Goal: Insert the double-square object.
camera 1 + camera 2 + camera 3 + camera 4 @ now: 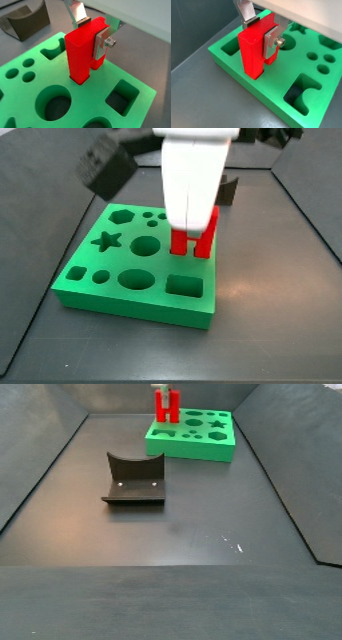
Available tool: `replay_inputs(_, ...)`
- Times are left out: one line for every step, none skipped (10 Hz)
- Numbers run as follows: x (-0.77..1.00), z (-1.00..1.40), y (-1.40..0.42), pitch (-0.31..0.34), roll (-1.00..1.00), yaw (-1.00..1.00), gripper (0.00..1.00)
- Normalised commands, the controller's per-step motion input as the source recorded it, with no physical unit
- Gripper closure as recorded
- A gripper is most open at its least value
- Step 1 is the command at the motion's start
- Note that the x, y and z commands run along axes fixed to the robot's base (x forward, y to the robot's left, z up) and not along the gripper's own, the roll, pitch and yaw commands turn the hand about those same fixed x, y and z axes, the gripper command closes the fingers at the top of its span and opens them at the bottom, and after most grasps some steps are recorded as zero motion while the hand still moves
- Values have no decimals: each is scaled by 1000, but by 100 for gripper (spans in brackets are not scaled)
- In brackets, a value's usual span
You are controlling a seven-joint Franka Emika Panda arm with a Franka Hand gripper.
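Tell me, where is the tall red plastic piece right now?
The tall bright red double-square object stands upright between the gripper fingers, its lower end at a slot near the edge of the green plastic cutout block, seen in both wrist views.

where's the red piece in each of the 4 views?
Wrist view: red piece centre, in gripper.
Wrist view: centre, at the board's edge.
Side view: mid-frame, under the arm.
Side view: top centre.
Shared landmark: green board.
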Motion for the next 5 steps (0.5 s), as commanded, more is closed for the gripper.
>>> replay_inputs(126, -546, -60, -30, 0, 166, 100)
replay_inputs(106, -463, -69, -16, 0, 74, 100)
replay_inputs(51, -360, -69, -7, 0, 0, 100)
replay_inputs(0, -143, 0, -49, -21, -14, 100)
replay_inputs(0, 0, 0, 0, 0, 0, 100)
